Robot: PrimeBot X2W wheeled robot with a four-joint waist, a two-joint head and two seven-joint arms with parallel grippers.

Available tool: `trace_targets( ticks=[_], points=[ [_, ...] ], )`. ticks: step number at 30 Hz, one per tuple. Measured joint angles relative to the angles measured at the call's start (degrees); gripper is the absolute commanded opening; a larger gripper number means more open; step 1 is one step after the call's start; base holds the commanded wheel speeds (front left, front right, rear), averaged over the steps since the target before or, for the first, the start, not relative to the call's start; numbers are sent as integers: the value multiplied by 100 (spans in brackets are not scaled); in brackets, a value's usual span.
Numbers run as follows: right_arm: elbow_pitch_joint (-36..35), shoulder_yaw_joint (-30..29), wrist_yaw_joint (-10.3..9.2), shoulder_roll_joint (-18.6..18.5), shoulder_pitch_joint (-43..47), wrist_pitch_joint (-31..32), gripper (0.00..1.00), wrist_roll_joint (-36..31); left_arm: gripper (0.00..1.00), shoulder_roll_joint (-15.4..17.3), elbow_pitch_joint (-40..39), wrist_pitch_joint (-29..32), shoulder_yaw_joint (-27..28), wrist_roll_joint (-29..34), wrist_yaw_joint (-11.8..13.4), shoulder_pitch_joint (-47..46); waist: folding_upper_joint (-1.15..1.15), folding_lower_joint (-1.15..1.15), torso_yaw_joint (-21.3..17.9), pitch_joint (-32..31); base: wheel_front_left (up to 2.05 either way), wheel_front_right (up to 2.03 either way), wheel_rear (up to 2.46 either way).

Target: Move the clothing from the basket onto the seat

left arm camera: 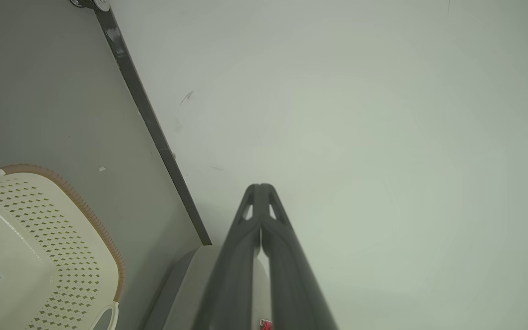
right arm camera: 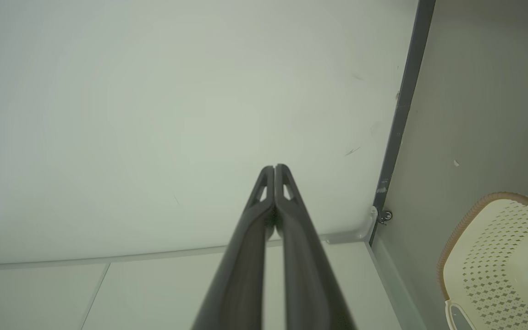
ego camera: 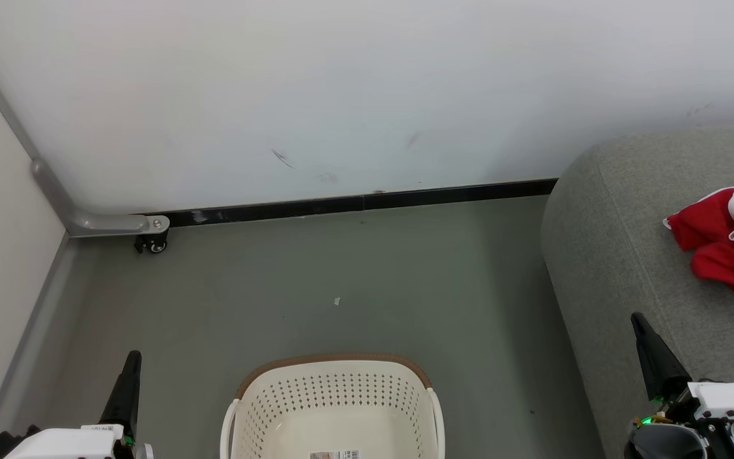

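The cream-white perforated plastic basket with the brown rim (ego camera: 335, 358) stands on the grey floor (ego camera: 341, 268) at 6 o'clock in the head view. The part of its bottom that I can see is bare, with 1 paper label. The red soft clothing with thin white stripes (ego camera: 727, 239) lies crumpled on the large grey fabric seat (ego camera: 622, 268) at 3 o'clock, cut by the picture edge.

The left gripper (ego camera: 132, 357) at 7 o'clock and the right gripper (ego camera: 638, 320) at 5 o'clock both have their 2 dark fingers pressed together and hold nothing.

I think 2 things can go wrong. A garment may lie in the hidden near part of the basket and be forgotten. Also, the right gripper is over the seat, so a careless swing toward 3 o'clock could drag the clothing off.
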Motion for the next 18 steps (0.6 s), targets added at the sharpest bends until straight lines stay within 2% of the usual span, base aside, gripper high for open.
trace_targets(
  ticks=[18],
  points=[
    [1,-2,0,3,0,23,0,0,0,0,0,0,0,0,0,0,0,0,0,0,0,0,0]
  ],
)
